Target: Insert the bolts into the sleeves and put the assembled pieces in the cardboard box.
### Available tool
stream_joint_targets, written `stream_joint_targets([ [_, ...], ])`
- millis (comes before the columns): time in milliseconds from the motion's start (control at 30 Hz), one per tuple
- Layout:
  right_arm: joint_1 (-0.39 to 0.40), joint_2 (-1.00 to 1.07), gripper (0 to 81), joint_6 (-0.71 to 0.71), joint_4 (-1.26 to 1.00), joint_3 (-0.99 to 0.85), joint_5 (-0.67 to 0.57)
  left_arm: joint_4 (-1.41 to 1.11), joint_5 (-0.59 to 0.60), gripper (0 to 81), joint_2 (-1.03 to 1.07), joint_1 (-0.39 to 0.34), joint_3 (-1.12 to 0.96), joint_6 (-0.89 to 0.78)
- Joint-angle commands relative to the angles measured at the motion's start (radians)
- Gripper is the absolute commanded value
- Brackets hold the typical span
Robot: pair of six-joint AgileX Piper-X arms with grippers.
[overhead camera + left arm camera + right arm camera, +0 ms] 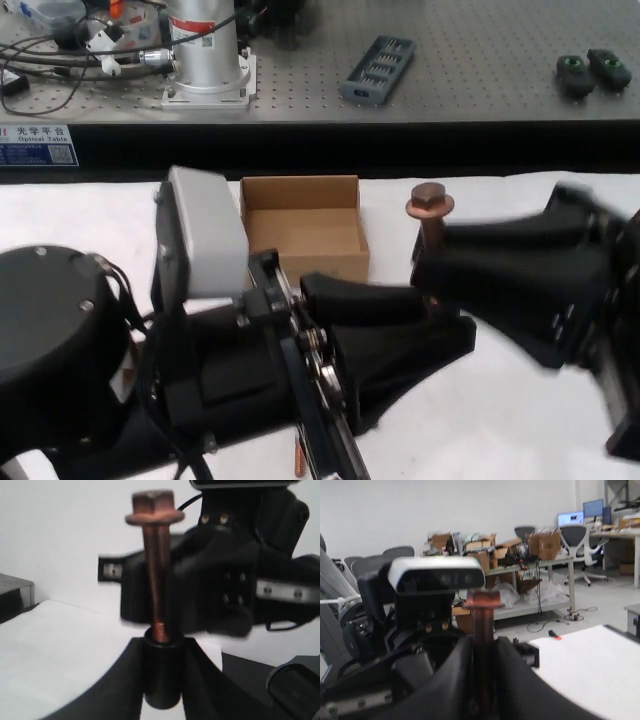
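Misalignment is the chief hazard here, since the bolt has barely entered the sleeve.

High view: the copper bolt (430,215) stands upright, head uppermost. The right gripper (446,272) clamps its shank from the three o'clock side. The cardboard box (310,265) sits open-topped near the bolt, at about nine o'clock from it. Both arms crowd the space around the bolt, so a careless push could knock one wrist against the other.

Left wrist view: the left gripper (162,692) is closed on the black sleeve (162,672) and holds it upright. The bolt's threaded tip sits just inside the sleeve's mouth, with nearly all the shank above it. If the bolt leans off the sleeve's axis, I judge the threads would catch on the rim. Further downward force could then twist the sleeve between the fingers or make the bolt slide in its grip.

Right wrist view: the bolt rises between the right gripper's fingers (455,680), with its head above them, and the left arm's camera housing (436,574) faces it close behind. Letting go at this shallow depth would likely let the bolt topple out of the sleeve. An unseated pair could also separate on the way to the box.
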Motion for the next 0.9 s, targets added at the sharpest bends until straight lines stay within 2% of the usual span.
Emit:
stream_joint_targets([
  [0,0.009,0.002,33.5,0.001,0.085,0.006,0.023,-0.089,-0.014,0.6,-0.013,-0.003,-0.017,0.003],
  [200,0.009,0.0,35.5,0.001,0.102,0.006,0.057,-0.089,-0.07,0.6,-0.013,-0.003,-0.017,0.003],
  [300,-0.002,-0.02,35.5,0.001,0.105,0.006,0.065,-0.089,-0.137,0.6,-0.013,-0.003,-0.017,0.003],
  [433,-0.048,-0.077,35.0,0.001,0.125,0.006,0.121,-0.084,-0.289,0.6,-0.013,-0.003,-0.017,-0.003],
  [533,-0.107,-0.143,28.8,0.001,0.194,0.006,0.168,-0.045,-0.398,0.6,-0.013,0.004,-0.017,-0.008],
  [667,-0.195,-0.243,15.4,-0.008,0.379,0.006,0.173,0.099,-0.403,0.6,-0.013,0.042,-0.024,-0.032],
  [767,-0.251,-0.318,1.9,-0.008,0.544,0.006,0.173,0.264,-0.403,0.6,-0.013,0.08,-0.06,-0.087],
  [867,-0.295,-0.386,3.8,-0.042,0.703,0.006,0.175,0.416,-0.403,0.6,-0.011,0.119,-0.126,-0.087],
])
